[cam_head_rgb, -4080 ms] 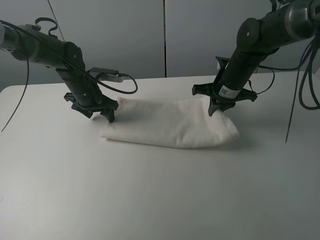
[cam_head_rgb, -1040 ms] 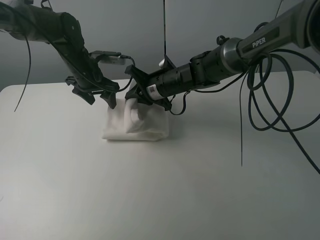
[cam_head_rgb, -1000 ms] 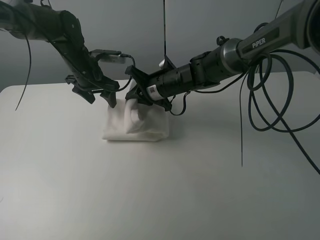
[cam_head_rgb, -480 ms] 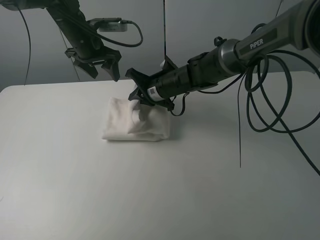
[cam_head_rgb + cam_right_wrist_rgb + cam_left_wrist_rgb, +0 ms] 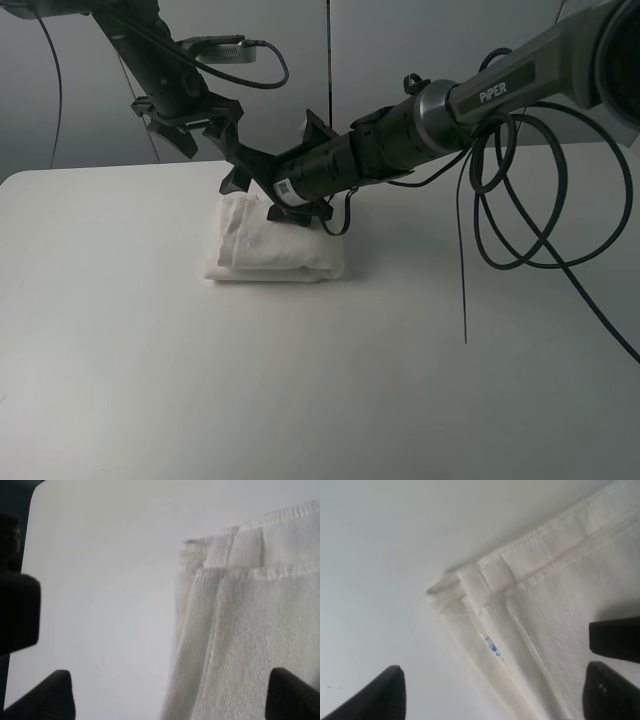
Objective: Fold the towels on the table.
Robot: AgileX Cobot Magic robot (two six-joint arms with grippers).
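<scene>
Although no further fold could be ruled out, the towel (image 5: pixel 272 243) lay as a compact, several-layered rectangle on the surface (image 5: pixel 320 380), just left of its centre, so the task appeared largely done; what seemed left was at most a squaring of the edges and clearing both arms away. Its long axis ran roughly left to right in the high view, with the stacked free edges and border band gathered at the far left corner, where the left wrist view showed the layered hems and the small label (image 5: pixel 491 647). The rounded, closed fold appeared to face the near right. The right end effector (image 5: pixel 262 181) reached across the middle and sat over the towel's far edge with its jaws spread; in its wrist view only towel and bare surface lay between the fingertips, nothing pinched. The left end effector (image 5: pixel 190 125) hung above and behind the towel, well apart from it, jaws likewise spread and empty.
</scene>
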